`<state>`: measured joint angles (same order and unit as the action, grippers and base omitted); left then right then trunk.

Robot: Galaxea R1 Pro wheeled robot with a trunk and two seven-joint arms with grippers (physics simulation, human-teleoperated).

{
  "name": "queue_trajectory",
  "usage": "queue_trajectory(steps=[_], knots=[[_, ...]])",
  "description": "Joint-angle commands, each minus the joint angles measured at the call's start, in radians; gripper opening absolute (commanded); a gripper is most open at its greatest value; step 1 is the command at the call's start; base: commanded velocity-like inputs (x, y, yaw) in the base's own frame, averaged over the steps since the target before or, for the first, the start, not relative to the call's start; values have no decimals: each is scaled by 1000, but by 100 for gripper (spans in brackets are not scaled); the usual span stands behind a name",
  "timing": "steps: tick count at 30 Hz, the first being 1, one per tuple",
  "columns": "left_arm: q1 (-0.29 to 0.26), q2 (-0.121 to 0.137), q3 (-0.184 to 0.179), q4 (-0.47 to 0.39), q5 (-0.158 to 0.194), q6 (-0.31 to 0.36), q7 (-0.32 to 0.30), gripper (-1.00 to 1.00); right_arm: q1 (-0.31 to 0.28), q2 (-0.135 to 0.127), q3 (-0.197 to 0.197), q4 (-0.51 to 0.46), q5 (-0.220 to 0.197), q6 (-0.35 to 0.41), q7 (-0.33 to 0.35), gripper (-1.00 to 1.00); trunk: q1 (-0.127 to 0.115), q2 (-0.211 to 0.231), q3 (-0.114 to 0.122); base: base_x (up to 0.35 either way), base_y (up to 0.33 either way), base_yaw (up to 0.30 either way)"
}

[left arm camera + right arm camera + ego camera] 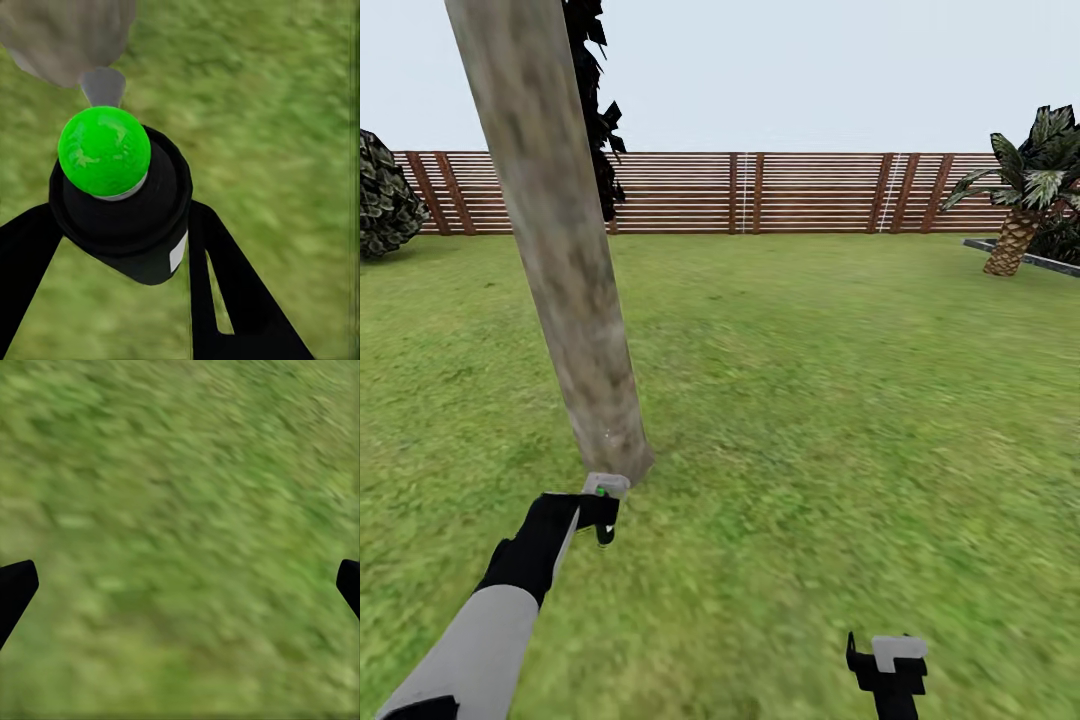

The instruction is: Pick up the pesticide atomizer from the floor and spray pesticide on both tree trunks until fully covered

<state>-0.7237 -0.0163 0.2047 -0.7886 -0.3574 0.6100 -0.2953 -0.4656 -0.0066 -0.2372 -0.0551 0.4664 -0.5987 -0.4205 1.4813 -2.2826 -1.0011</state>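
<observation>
Pesticide atomizer (124,206), a dark bottle whose top shows bright green, sits clamped in the left claw (603,512), just beside the base of the tree trunk (560,250), nozzle toward it. Spraying this trunk seems under way; next likely sweeping upward. Right claw (180,585) hangs apart over grass (840,400), well away from the trunk.

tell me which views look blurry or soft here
Head view: fence crisp, lawn smeared, no cast shadows. Left wrist view: pesticide atomizer sharp in the left gripper, grass soft. Right wrist view: grass blurred throughout.
</observation>
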Motion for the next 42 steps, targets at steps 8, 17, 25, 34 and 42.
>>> queue_trajectory(steps=[8,17,25,34,42], knots=[[-122,125,4,5,-7,110,-32,-100,-1,-6,-7,0,9,-3,-4,100,0,0,-1,0,0,0],[-188,42,-2,0,-11,201,-35,-100,-1,-4,-7,0,9,-2,-4,100,0,0,-1,0,0,4],[-211,109,-7,0,-8,247,-35,-100,-1,-4,-8,-6,7,-1,218,100,0,0,-1,0,0,165],[-223,85,-8,-14,-12,252,-33,-100,-1,-105,-75,-14,-74,-3,457,100,0,0,-1,54,-86,6],[-217,84,-8,-15,-12,268,-31,-100,-1,-107,-74,-11,-75,-3,457,100,0,0,-1,69,-258,15]])
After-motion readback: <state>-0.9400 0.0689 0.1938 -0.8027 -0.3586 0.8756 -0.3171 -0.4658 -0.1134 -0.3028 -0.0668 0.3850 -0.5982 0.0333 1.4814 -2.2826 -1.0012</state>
